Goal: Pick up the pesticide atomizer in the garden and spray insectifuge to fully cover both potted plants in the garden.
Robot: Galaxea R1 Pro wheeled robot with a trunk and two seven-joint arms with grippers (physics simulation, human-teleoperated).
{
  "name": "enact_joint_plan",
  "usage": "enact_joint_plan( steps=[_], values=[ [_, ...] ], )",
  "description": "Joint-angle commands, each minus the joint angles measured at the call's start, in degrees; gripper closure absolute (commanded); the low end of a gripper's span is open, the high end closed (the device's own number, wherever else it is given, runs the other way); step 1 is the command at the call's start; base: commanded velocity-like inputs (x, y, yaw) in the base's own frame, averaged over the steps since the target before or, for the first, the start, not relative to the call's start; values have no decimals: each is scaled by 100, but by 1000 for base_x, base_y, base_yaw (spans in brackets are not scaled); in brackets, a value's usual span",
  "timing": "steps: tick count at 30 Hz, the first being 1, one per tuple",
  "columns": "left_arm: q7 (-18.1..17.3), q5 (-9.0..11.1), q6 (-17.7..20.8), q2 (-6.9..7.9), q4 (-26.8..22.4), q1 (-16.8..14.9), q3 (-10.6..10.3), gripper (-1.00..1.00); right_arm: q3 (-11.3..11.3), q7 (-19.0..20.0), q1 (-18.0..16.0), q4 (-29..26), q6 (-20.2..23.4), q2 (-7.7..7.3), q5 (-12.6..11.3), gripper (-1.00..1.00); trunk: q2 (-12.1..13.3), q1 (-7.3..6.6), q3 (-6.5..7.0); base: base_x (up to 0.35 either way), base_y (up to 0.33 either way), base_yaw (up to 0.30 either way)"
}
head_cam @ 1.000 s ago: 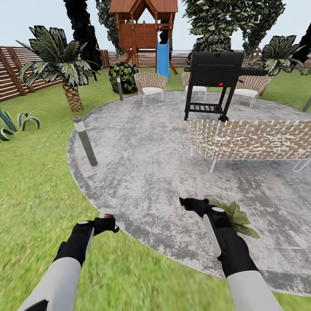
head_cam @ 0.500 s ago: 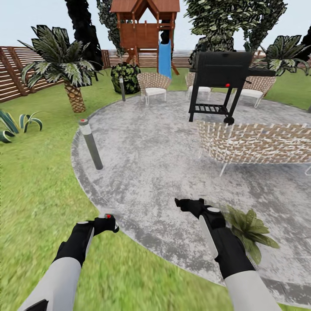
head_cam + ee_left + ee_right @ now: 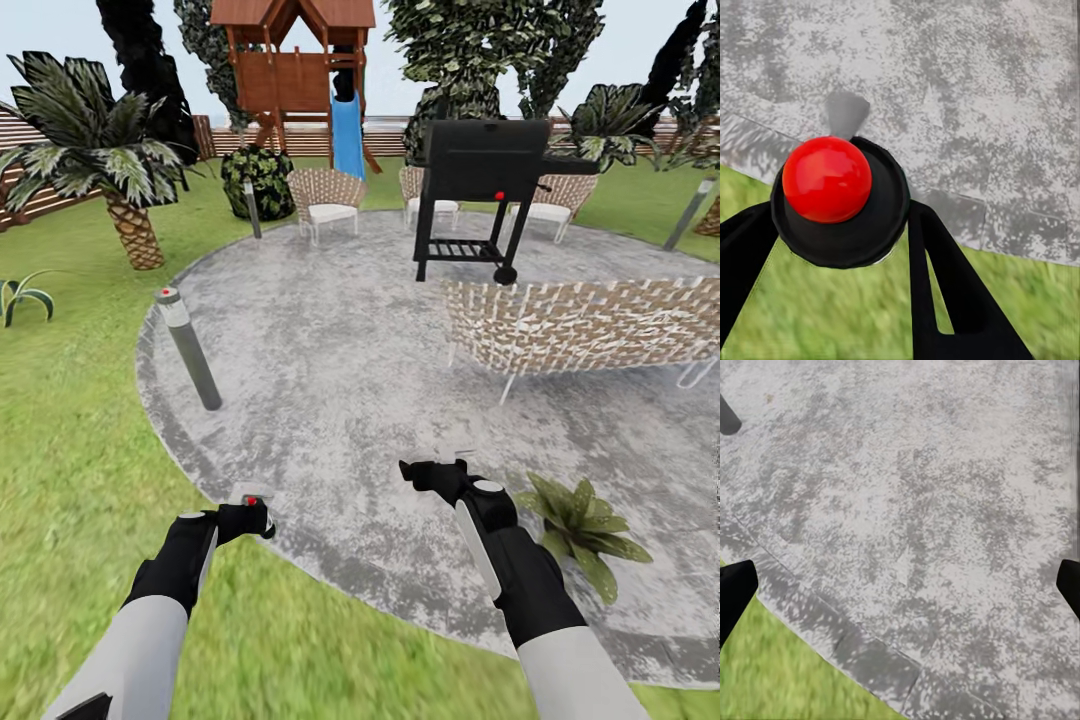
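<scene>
My left gripper (image 3: 252, 512) is shut on the pesticide atomizer (image 3: 247, 495), whose black head with a red ball sticks up over the lawn at the patio's edge. In the left wrist view the atomizer (image 3: 829, 180) shows as a red ball on a dark round top between the black fingers (image 3: 945, 292). My right gripper (image 3: 432, 472) hangs open over the grey paved patio (image 3: 330, 380); its fingertips (image 3: 735, 589) stand far apart. One potted plant (image 3: 580, 522), a low green rosette, sits on the patio just right of my right forearm; its pot is hidden by the leaves.
A grey bollard lamp (image 3: 188, 350) stands at the patio's left rim. A wicker sofa (image 3: 580, 325) and a black grill (image 3: 485, 190) stand ahead to the right, wicker chairs (image 3: 325, 200) and a playhouse with a blue slide (image 3: 300, 70) beyond. A palm (image 3: 110, 170) grows on the left.
The whole view has shifted, so the camera moved. The potted plant now shows more fully beside my right forearm. Both arms keep their pose and the left gripper still holds the atomizer.
</scene>
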Motion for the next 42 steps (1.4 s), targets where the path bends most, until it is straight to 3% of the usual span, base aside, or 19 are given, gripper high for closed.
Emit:
enact_joint_plan(
  steps=[1,23,42],
  values=[
    [-54,-42,20,-7,-12,-4,37,100,0,-4,-4,-6,32,2,-36,-100,-3,2,-5,187,313,-272],
    [-54,-42,20,-7,-3,-4,37,100,-1,-8,-4,-6,31,2,-36,-100,-3,2,-5,250,263,-45],
    [-54,-42,14,-16,23,-1,37,100,1,-3,-4,-6,30,2,-36,-100,-3,2,-5,333,52,0]
  ],
)
